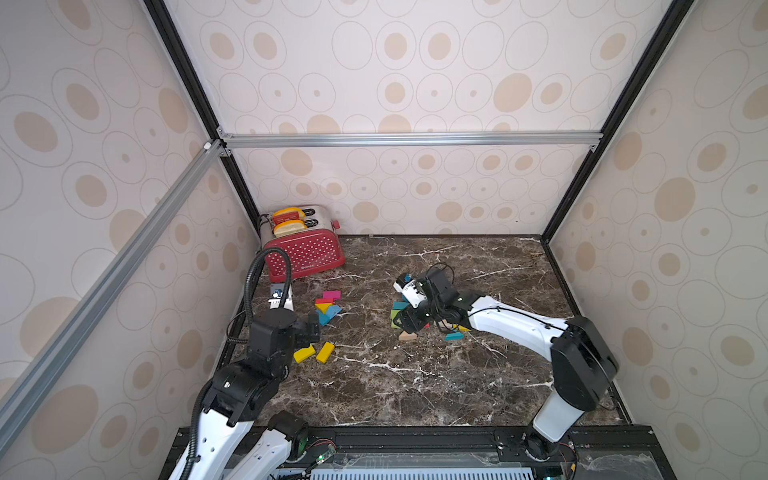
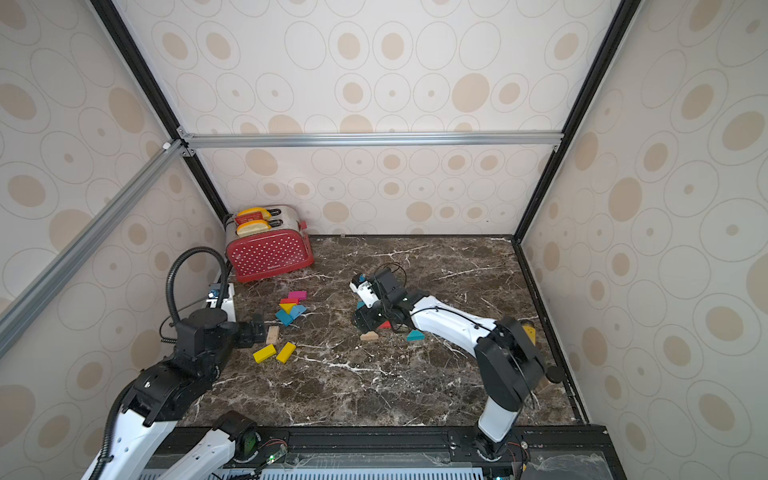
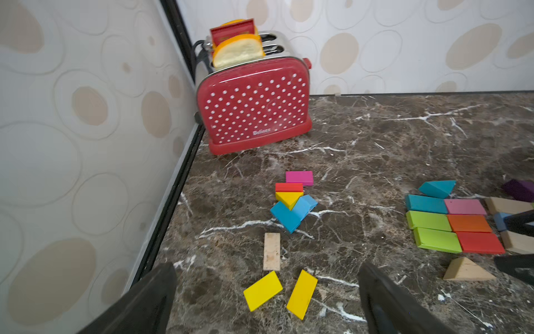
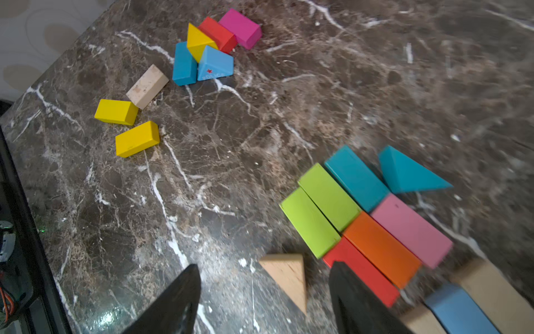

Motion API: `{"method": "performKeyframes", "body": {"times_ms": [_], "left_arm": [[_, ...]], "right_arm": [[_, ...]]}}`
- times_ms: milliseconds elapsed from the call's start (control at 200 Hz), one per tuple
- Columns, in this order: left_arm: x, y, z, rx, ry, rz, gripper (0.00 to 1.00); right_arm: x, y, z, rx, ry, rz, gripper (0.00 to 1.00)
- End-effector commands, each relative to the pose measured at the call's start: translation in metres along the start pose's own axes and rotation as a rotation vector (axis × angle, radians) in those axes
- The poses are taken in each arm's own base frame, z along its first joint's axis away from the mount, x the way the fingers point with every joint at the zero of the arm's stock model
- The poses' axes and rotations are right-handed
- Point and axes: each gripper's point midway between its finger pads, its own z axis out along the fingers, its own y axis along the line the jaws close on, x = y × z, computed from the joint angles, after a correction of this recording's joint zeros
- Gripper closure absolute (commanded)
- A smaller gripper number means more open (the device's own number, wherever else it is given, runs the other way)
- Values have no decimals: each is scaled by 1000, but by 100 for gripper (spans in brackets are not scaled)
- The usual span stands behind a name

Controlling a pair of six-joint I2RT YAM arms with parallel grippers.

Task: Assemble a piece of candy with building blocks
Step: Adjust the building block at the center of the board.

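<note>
Dark marble table point(image 1: 415, 374), with a red polka-dot toaster point(image 1: 305, 253) parked in the far left corner (toast poking out of both slots).

The left gripper point(image 3: 267, 270) hangs over the table's left side, jaws spread wide with nothing in them. The right gripper point(image 4: 265, 267) is out over mid-table, jaws also apart and gripping nothing. A wood wedge point(image 4: 286, 274) lies on the table between its fingers, touching neither.

Now the blocks. The biggest bunch is a tidy grid point(image 3: 450, 225) mid-table. It's teal, green, green down the left and pink, orange, red down the right, all touching. A teal wedge point(image 4: 404, 173) sits just past the grid's far edge.

There's a smaller pile point(image 3: 291, 202) in front of the toaster: pink, red, a yellow wedge and two blues. Nearer than that are a bare brick point(image 3: 271, 251) and two yellow bricks point(image 3: 263, 290), loose below the left gripper.
</note>
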Motion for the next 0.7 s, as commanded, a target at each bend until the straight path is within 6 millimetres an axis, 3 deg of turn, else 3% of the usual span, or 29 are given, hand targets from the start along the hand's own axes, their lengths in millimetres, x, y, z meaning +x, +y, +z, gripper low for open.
{"method": "performKeyframes", "body": {"times_ms": [0, 140, 230, 406, 471, 491, 641, 656, 696], "left_arm": [[18, 19, -6, -70, 29, -49, 1], [15, 20, -12, -50, -22, -78, 1], [16, 16, -9, -37, -11, -77, 1], [24, 13, 0, -59, 47, -80, 1], [31, 2, 9, -37, 102, -88, 1], [34, -2, 13, -30, 127, -87, 1], [59, -18, 42, -87, 313, -128, 1], [60, -20, 45, -88, 322, -134, 1], [63, -27, 54, -88, 339, -149, 1]], "right_arm": [[-4, 22, 28, -73, 76, -99, 26], [-27, 36, 74, -147, 94, -190, 26], [-41, 35, 100, -167, 111, -227, 26], [-64, 39, 132, -206, 114, -244, 26], [-63, 35, 143, -198, 125, -243, 26], [-72, 35, 141, -192, 105, -253, 26], [-74, 25, 130, -156, 111, -248, 28], [-65, 21, 132, -153, 131, -236, 28], [-61, 16, 123, -140, 122, -214, 29]]}}
